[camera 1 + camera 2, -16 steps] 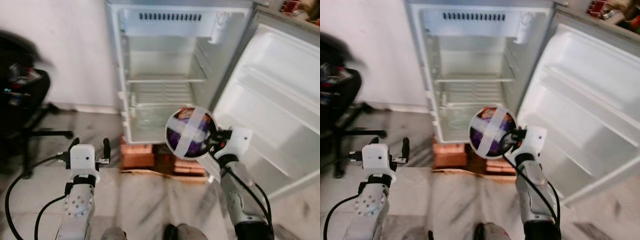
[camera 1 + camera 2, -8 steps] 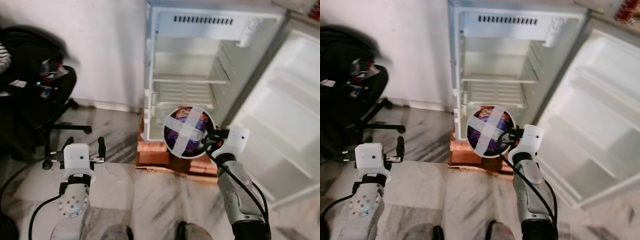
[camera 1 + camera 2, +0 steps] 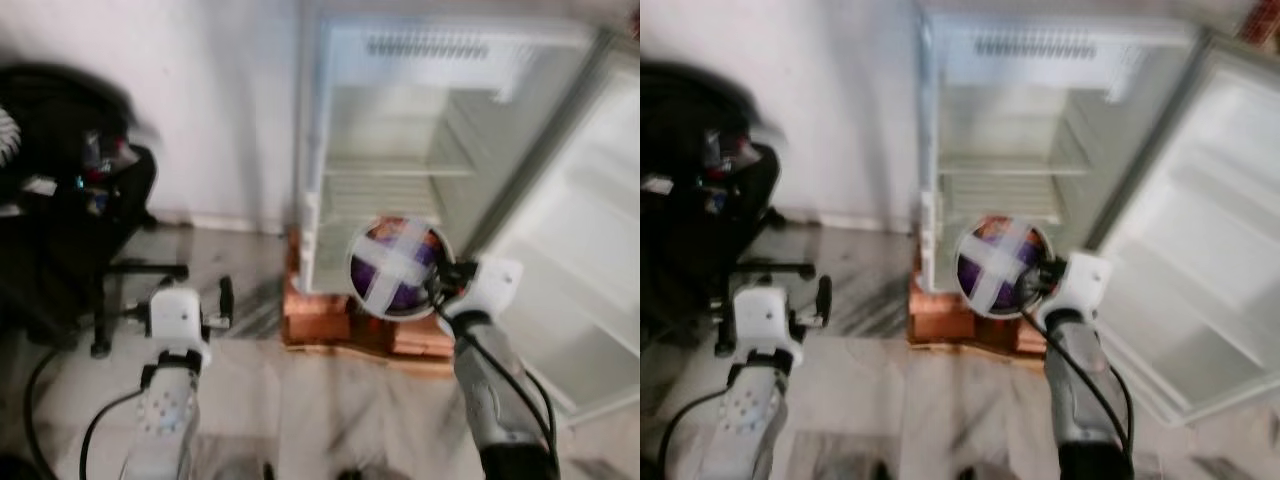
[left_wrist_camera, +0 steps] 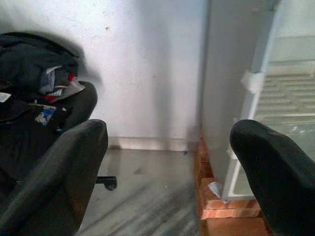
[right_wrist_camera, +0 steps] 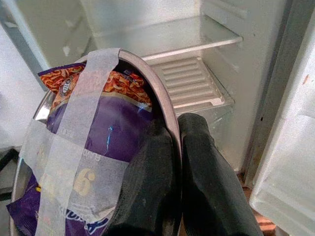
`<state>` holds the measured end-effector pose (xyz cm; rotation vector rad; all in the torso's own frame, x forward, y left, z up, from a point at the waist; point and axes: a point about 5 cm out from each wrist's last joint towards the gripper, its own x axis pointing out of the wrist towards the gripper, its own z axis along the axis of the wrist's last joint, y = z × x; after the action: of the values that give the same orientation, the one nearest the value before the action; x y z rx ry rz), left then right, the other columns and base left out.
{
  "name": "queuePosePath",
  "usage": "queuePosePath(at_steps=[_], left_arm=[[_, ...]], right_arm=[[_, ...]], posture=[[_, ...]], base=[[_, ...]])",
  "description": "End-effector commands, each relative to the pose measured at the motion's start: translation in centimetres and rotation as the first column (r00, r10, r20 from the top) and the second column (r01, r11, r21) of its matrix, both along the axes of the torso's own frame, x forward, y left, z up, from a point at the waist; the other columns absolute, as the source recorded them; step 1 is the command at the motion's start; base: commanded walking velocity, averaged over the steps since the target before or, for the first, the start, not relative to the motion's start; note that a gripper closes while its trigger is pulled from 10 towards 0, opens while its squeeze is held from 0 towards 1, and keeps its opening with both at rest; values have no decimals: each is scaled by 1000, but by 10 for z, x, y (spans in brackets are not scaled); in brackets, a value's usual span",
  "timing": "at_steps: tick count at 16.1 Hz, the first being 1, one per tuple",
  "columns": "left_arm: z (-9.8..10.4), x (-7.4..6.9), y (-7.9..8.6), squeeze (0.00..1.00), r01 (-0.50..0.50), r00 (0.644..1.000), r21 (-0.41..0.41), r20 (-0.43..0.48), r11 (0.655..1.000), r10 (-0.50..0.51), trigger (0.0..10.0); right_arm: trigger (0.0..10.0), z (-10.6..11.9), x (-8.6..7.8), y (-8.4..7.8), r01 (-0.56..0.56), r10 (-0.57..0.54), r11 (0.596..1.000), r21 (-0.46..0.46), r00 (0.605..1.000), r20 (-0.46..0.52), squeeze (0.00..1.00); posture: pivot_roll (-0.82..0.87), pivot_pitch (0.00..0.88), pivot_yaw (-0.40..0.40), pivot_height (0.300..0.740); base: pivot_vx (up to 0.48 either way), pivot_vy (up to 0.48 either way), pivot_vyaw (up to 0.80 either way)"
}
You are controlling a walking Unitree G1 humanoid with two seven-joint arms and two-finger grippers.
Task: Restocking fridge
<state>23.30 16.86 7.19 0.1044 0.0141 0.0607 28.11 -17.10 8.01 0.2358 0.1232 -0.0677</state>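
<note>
My right gripper [image 3: 440, 284] is shut on the rim of a round metal bowl [image 3: 397, 266] holding a purple snack packet taped down with a white cross. In the right wrist view both fingers [image 5: 197, 147] pinch the bowl [image 5: 93, 147] rim. The bowl hangs in front of the lower part of the open white fridge [image 3: 420, 150], whose shelves [image 3: 395, 170] are bare. Low at the left, my left gripper [image 3: 180, 300] is open and holds nothing, its fingertips [image 4: 64, 162] wide apart facing the wall and the fridge's corner.
The fridge stands on red bricks [image 3: 330, 320] over a marble floor. Its door [image 3: 590, 250] swings open to the right. A black office chair [image 3: 70, 200] piled with clothes stands at the left by the white wall.
The whole view has shifted and blurred, so the camera has moved; the fridge sits further right in view. The bowl stays in my right gripper's grip. The left gripper stays open.
</note>
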Motion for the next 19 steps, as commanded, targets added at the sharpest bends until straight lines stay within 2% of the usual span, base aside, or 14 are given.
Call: queuePosePath(at_steps=[1, 3, 6, 11, 19], left_arm=[[0, 0, 8, 0, -20, 1000, 19, -12, 1000, 20, 10000], [-4, 0, 8, 0, -27, 998, -31, -54, 999, 26, 10000], [-2, -2, 8, 0, -24, 999, -21, -28, 1000, 23, 10000], [3, -2, 7, 0, 11, 1000, -11, -9, 1000, -11, 10000], [1, -5, 2, 0, 30, 999, -4, -14, 1000, -30, 10000]], right_arm=[[10000, 10, 4, 7, -20, 20, 1000, 10, 999, 39, 0], [10000, 11, 5, 6, -20, 19, 1000, 3, 999, 42, 0], [10000, 15, 6, 5, -14, 14, 1000, -7, 999, 50, 0], [10000, 16, 7, 5, -13, 14, 1000, -16, 998, 56, 0], [10000, 16, 7, 9, -26, 26, 1000, -12, 998, 56, 0]], posture=[[176, 109, -64, 740], [161, 114, -58, 740], [161, 124, -61, 740], [160, 130, -59, 740], [164, 129, -63, 740]], base=[[356, 0, -800], [0, 0, -800], [0, 0, -800], [0, 0, 0], [380, 0, 0]])
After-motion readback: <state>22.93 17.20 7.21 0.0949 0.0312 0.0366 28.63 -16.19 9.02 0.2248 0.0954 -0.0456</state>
